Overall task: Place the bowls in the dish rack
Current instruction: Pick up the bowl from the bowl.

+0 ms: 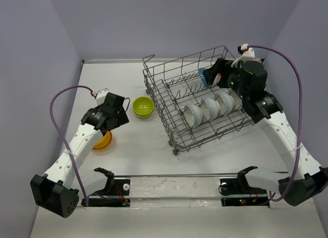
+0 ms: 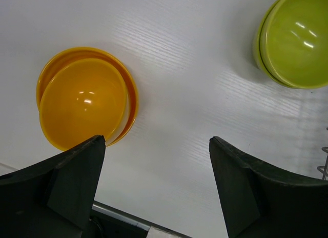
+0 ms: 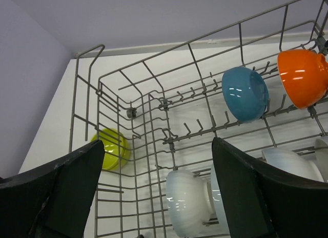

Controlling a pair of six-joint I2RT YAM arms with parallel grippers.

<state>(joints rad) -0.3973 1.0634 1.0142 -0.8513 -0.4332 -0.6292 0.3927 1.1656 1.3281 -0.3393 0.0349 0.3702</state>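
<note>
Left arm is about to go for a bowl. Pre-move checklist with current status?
1. Left gripper open and empty: ok.
2. Orange-yellow round bowl sits on the white table close under that gripper, untouched: ok.
3. Single bowl rather than two nested: cannot tell; a second rim shows around it.
4. Lime green round bowl on the table beside the grey wire dish rack, not loaded: ok as the alternative pick.
5. Free tines in the rack: ok, empty ones left of the blue bowl.
6. Space above the rack free: not ok; the open right gripper hangs over it.
</note>
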